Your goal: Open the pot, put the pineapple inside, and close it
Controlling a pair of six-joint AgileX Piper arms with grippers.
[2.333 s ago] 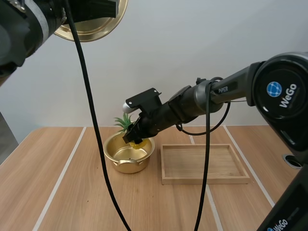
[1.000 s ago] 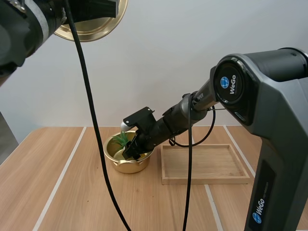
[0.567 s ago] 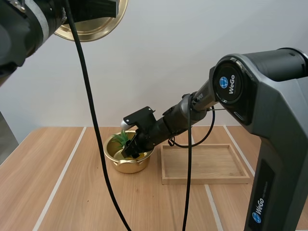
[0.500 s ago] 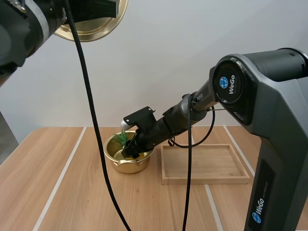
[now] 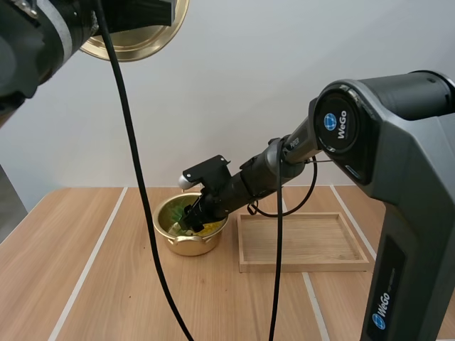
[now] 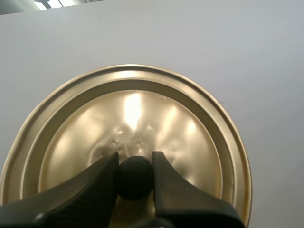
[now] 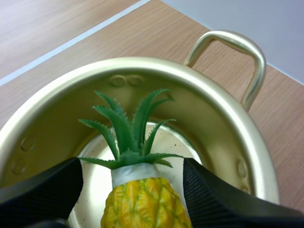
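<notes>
inside the pot (image 7: 209,114), parted right fingers (image 7: 38,190) could drag the pineapple (image 7: 145,204) out by its leaves; left fingers (image 6: 85,190) clamp the lid (image 6: 142,109).

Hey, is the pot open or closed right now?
Open. The left gripper holds the lid by its knob, up and away from the pot, whose mouth is uncovered with the pineapple inside.

pot (image 5: 186,245): gold, open, upright on tabletop (image 5: 106,284)
pineapple (image 7: 142,206): yellow, green crown, inside pot
lid (image 6: 190,133): gold, black knob, raised high
</notes>
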